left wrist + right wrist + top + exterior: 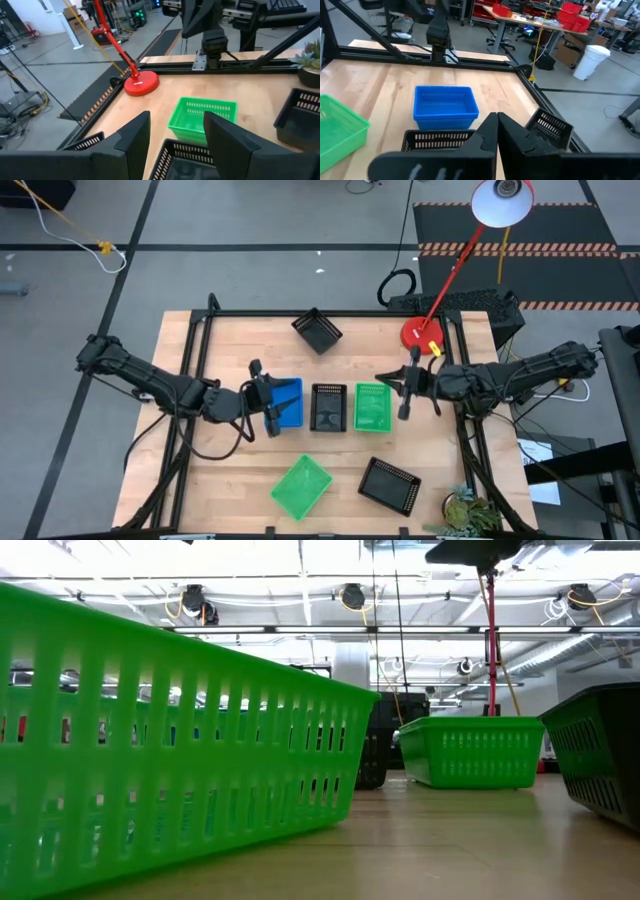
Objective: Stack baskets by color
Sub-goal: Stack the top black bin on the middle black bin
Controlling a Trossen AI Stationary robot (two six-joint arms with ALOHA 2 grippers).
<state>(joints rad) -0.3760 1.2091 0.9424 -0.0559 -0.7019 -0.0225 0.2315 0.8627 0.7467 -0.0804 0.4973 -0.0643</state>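
- Green rectangular plastic mesh-sided basket (170, 740), tilted, fills the low view's foreground; seen from above (301, 486) it lies askew at the near edge of the pale wooden surface (180, 480).
- Black plastic mesh basket (328, 406) in the middle of the surface serves as landmark; a blue plastic mesh basket (287, 402) sits just to its left and a second green mesh basket (373, 407) just to its right, the three in a row.
- Another black mesh basket (389, 484) lies askew nearer the front, right of the tilted green one; a third black mesh basket (317, 331) lies tilted beyond the landmark.
- Left hand (262, 402) is at the blue basket's left side, fingers (131, 145) spread apart, nothing between them.
- Right hand (403, 392) is just right of the green basket in the row, fingers (487, 135) closed together, gripping nothing.
- Red round lamp base (421, 333) stands beyond the right hand.
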